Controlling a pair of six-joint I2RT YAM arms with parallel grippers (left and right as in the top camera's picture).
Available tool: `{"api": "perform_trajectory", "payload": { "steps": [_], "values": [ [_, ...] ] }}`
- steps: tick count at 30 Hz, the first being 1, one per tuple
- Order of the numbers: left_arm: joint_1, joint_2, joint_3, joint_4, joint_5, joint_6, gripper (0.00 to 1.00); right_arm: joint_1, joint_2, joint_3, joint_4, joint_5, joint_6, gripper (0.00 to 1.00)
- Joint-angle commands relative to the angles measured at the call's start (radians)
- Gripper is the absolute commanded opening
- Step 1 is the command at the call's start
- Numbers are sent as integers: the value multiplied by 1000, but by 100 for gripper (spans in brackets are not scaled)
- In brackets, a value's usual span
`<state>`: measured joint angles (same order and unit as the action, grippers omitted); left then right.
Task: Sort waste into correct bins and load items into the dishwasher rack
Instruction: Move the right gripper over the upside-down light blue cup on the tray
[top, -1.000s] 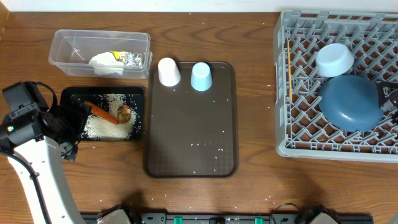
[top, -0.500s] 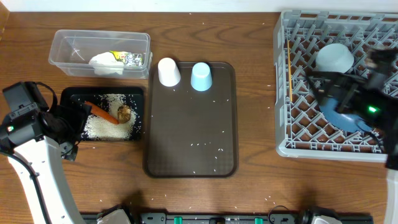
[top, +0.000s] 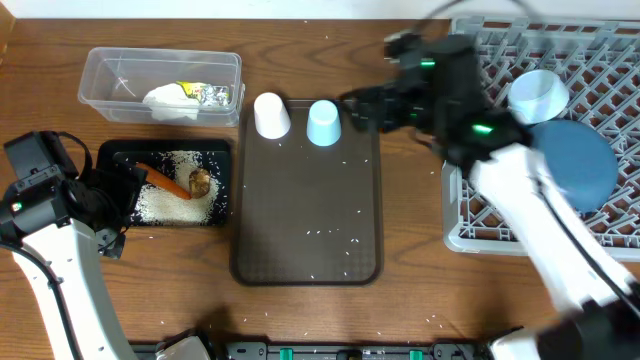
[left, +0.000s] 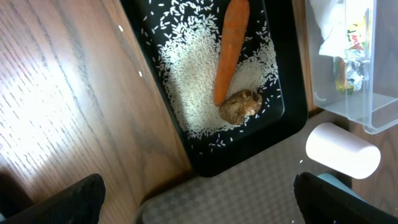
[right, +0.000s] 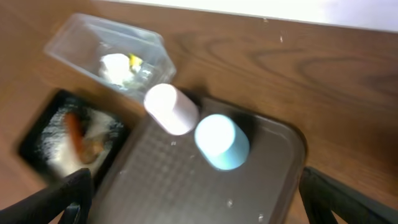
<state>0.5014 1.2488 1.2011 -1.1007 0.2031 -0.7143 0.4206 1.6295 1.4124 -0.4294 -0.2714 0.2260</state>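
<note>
While at black tray (top: 165, 148), left jaws wide, empty; right jaws likewise, near light blue cup (top: 322, 123)

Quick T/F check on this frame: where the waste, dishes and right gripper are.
1. The carrot lies in the clear tub. False: it lies in the black tray, on the rice and next to the brown lump.
2. The plate and the bowl are in the rack. True.
3. The right gripper is shut on the light blue cup. False: it is open next to that cup and holds nothing.
4. The tissue and the foil wrapper are in the clear tub. True.
5. Neither cup is in the rack. True: the white cup and the light blue cup are at the serving tray's far end.
</note>
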Motion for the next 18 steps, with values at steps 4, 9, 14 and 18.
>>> {"api": "perform_trajectory", "payload": {
  "steps": [4, 9, 14, 18],
  "values": [
    [4, -7, 0, -6, -6, -9, 98, 61, 230, 61, 126, 110, -80, 99],
    [4, -7, 0, -6, -6, -9, 98, 106, 373, 141, 133, 124, -183, 99],
    [4, -7, 0, -6, -6, -9, 98, 138, 445, 151, 163, 209, -183, 99],
    [4, -7, 0, -6, -6, -9, 98, 149, 475, 151, 172, 304, -179, 99]
  ]
}}
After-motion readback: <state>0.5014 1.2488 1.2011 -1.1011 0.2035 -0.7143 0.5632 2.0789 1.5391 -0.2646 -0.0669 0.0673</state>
